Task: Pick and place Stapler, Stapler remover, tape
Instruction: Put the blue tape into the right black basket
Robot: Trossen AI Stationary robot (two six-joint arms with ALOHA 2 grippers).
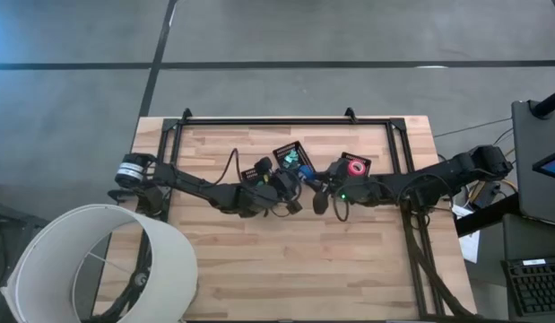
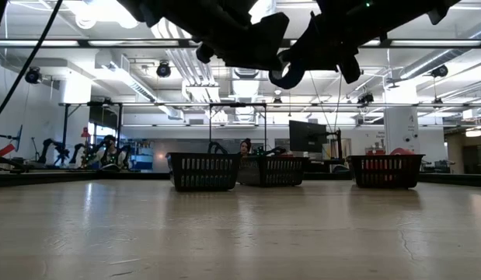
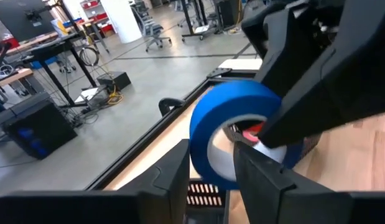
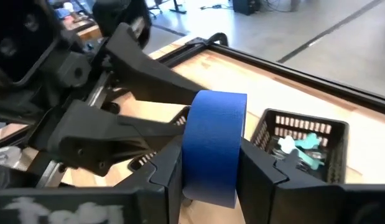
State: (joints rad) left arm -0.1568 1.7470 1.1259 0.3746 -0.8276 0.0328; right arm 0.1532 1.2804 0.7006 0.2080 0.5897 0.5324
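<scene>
A blue tape roll [image 4: 214, 146] hangs in the air over the table's middle [image 1: 306, 175], between my two grippers, which meet there. My right gripper [image 4: 211, 155] comes from the table's right and is shut on the roll. My left gripper [image 3: 211, 171] comes from the left, open, with its fingers on either side of the roll's wall [image 3: 204, 155]. In the low view both grippers are dark shapes at the top, with the roll [image 2: 291, 74] among them. A red tape roll [image 1: 356, 166] lies in a black mesh bin. A stapler or stapler remover I cannot make out for sure. My right gripper pinches the blue roll by its two flat sides [image 4: 236, 146] between its two fingers, and one finger [image 3: 292, 106] lies across the roll's open face. The fingers come nearly level from the table's right. The roll stands on edge, lifted clear of the table. My left gripper has one finger [image 3: 260, 180] in front of the roll's hollow and one [image 3: 170, 180] outside its rim; whether they touch the wall I cannot tell.
Three black mesh bins stand at the table's far middle: one [image 1: 292, 157] with small teal pieces [image 4: 301, 146], one [image 1: 353, 166] with the red roll, one [image 1: 256, 170] partly under my left arm. A black frame [image 1: 286, 121] rims the far edge. A white lampshade [image 1: 98, 269] stands at the near left.
</scene>
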